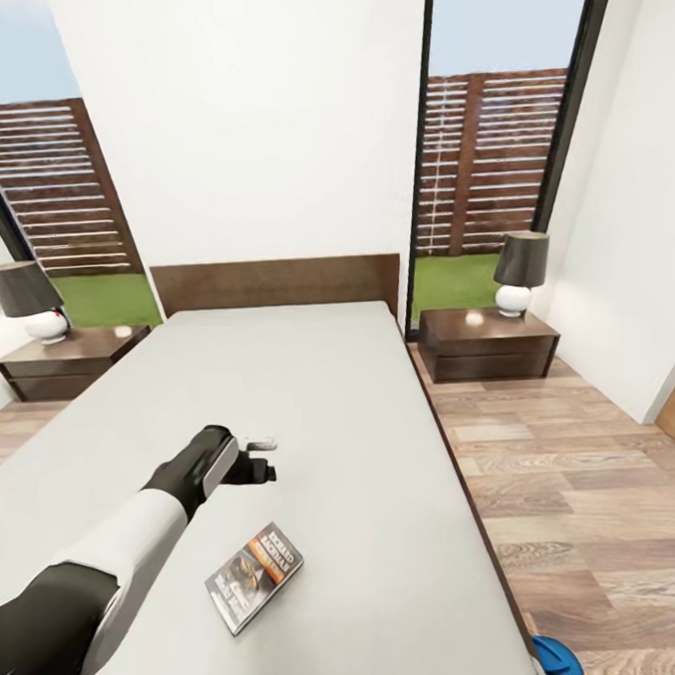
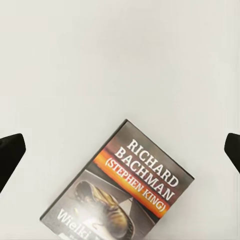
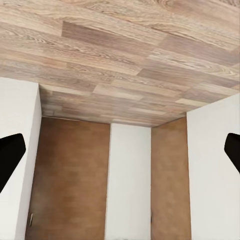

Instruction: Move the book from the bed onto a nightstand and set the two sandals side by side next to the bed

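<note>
Hovering over the light-grey mattress of the dark-framed bed (image 1: pixel 362 416), the left gripper (image 1: pixel 263 458) has its dark fingers (image 2: pixel 11 155) spread apart. A thin paperback book (image 1: pixel 254 576) with an orange band lies flat just short of it, untouched. One bright-blue sandal (image 1: pixel 557 658) sits on the wood-plank floor (image 1: pixel 586 482), well off to the gripper's right. The right gripper's fingertips (image 3: pixel 10 157) stand apart too.

book (image 1: pixel 254 576) flat on bed (image 1: pixel 385 454)
</note>
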`<state>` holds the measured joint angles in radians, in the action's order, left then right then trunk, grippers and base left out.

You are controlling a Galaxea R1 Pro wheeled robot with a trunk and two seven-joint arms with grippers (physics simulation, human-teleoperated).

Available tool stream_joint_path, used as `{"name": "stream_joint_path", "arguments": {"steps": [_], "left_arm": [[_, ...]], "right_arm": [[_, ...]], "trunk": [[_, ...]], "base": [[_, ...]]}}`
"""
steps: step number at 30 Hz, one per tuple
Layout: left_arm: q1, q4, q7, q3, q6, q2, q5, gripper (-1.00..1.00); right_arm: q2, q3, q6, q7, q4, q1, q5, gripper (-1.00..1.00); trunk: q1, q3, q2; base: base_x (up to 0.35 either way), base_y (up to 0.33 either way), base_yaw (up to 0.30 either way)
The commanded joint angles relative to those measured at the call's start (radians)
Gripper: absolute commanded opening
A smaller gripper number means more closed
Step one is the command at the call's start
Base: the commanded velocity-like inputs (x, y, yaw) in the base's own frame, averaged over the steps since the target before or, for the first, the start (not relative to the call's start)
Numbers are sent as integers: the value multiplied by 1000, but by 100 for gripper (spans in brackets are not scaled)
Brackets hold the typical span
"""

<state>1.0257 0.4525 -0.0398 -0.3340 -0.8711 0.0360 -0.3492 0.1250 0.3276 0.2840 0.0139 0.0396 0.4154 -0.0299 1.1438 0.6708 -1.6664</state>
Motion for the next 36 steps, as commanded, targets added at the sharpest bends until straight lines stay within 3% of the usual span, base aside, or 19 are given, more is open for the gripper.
{"name": "stream_joint_path", "arguments": {"steps": [1,36], "left_arm": [[1,2,-4,-8,-4,0,-8,100],[27,9,1,-11,-9,-5,-11,100]], "right_arm": [[0,5,4,1,-2,0,-3,100],[-10,8,4,-2,-1,0,-1,100]], "trunk": [[0,2,0],[0,60,0]], "base": [[0,0,0],[0,0,0]]}}
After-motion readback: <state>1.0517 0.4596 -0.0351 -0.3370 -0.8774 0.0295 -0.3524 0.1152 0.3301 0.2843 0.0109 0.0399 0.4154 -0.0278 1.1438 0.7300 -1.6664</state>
